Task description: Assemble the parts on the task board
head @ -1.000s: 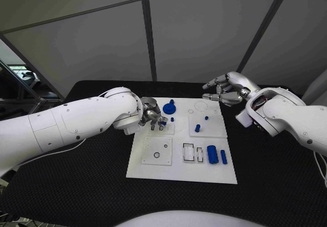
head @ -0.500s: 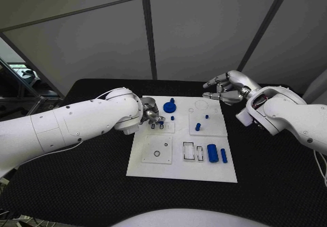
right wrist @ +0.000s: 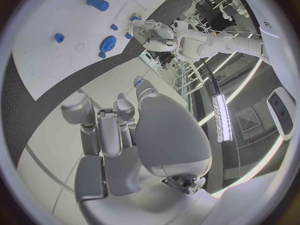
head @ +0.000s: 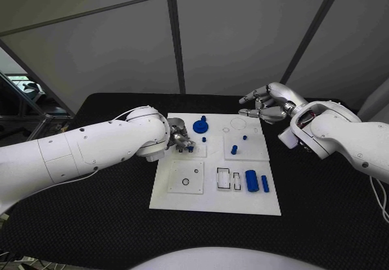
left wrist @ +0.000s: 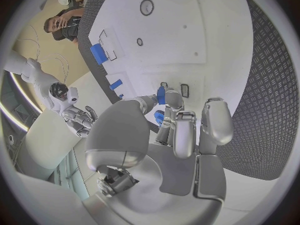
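Meanwhile left robot hand [head: 180,140] pinches small blue part [left wrist: 161,95]; no legible writing.

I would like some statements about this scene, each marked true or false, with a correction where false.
1. The left hand pinches a small blue part over the task board. True.
2. The right hand grips the blue gear. False: it holds nothing and hovers beyond the board's far edge; the blue gear lies on the board.
3. Two blue cylinders lie side by side on the board's near right part. True.
4. The task board stands on a white table. False: the table is black.
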You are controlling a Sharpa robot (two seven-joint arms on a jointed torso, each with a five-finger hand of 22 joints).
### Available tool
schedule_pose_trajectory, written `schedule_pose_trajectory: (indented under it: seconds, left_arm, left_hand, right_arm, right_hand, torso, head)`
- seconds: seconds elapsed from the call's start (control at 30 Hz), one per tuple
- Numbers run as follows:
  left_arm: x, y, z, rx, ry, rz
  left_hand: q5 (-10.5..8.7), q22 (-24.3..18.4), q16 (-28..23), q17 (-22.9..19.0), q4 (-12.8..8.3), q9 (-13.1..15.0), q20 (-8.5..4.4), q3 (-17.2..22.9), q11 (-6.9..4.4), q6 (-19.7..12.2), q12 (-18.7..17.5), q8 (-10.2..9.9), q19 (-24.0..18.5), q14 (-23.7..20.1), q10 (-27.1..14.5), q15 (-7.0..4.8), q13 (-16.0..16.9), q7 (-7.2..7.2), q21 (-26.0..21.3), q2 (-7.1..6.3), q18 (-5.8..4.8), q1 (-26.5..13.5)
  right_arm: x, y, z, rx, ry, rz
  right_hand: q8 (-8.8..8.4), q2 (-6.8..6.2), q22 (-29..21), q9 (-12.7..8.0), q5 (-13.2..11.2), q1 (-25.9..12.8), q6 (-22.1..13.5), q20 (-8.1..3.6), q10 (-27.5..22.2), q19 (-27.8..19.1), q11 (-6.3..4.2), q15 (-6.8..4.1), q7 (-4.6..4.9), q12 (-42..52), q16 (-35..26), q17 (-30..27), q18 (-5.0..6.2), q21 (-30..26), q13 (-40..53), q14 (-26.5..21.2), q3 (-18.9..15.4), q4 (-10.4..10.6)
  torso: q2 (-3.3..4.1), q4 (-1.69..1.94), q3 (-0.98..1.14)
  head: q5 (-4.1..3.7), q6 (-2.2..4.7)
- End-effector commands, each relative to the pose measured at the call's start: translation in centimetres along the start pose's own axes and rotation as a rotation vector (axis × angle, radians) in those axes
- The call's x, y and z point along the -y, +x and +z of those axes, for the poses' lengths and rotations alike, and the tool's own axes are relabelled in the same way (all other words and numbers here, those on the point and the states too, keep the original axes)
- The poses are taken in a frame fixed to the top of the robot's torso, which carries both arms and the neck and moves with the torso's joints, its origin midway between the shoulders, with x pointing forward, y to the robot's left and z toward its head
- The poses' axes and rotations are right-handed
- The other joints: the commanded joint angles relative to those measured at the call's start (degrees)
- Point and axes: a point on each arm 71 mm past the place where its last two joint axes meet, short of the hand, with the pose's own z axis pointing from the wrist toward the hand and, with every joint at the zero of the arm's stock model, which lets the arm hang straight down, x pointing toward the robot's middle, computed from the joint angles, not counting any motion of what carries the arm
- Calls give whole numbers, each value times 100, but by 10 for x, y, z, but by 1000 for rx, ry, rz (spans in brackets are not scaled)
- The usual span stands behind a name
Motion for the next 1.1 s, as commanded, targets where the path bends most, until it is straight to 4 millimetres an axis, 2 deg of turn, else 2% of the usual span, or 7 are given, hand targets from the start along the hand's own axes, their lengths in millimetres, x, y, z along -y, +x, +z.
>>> schedule_pose_trajectory:
  seconds: [0.03, 0.43, 0.83, 1.1]
  left_arm:
    - [0, 0, 0, -1, -8, 32]
    - [1, 2, 1, -8, -14, 58]
    - [1, 4, 1, -33, -27, 83]
    - [1, 5, 1, -48, -30, 94]
  left_hand:
    - [2, 5, 9, 1227, -665, 3, 4, 690, -44, -31, 33, 28, 55, 464, 4, -29, 7, -4, 38, 17, -28, -20]
    - [-6, 25, 20, 1242, -682, 9, 4, 707, -43, -40, 39, 39, 67, 470, -1, -29, 3, -3, 50, 6, -33, -37]
    - [-34, 75, 45, 1273, -711, 23, 3, 697, -43, -44, 107, 69, 97, 484, 35, -28, 51, -6, 80, -56, -43, -111]
    - [-49, 106, 61, 1295, -722, 29, 2, 669, -49, -25, 152, 92, 115, 494, 67, -31, 83, -15, 98, -86, -49, -159]
  right_arm:
    - [-1, 0, 1, -7, -5, -2]
    - [-2, 1, 1, -10, -8, -1]
    - [-2, 1, 1, -12, -8, -1]
    - [-2, 1, 1, -13, -8, -1]
  right_hand:
    - [28, 42, -8, -6, 31, 26, 48, -15, -44, -13, 3, -55, 7, -38, -24, 106, 49, -24, -7, 243, -7, 19]
    - [28, 42, -8, -6, 31, 26, 48, -15, -44, -13, 3, -55, 7, -38, -24, 106, 49, -24, -7, 243, -7, 19]
    - [28, 42, -8, -6, 31, 26, 48, -15, -44, -13, 3, -55, 7, -38, -24, 106, 49, -24, -7, 243, -7, 19]
    - [30, 47, -21, -6, 41, 26, 48, -16, -48, -17, 3, -55, 7, -41, -29, 101, 51, -32, -12, 241, -5, 24]
  torso:
    - [-6, 4, 4]
    - [-1, 0, 5]
    - [-3, 10, 5]
    - [-2, 4, 6]
  head:
    - [-4, -19]
    - [-13, 5]
    - [-19, -28]
    - [-23, -45]
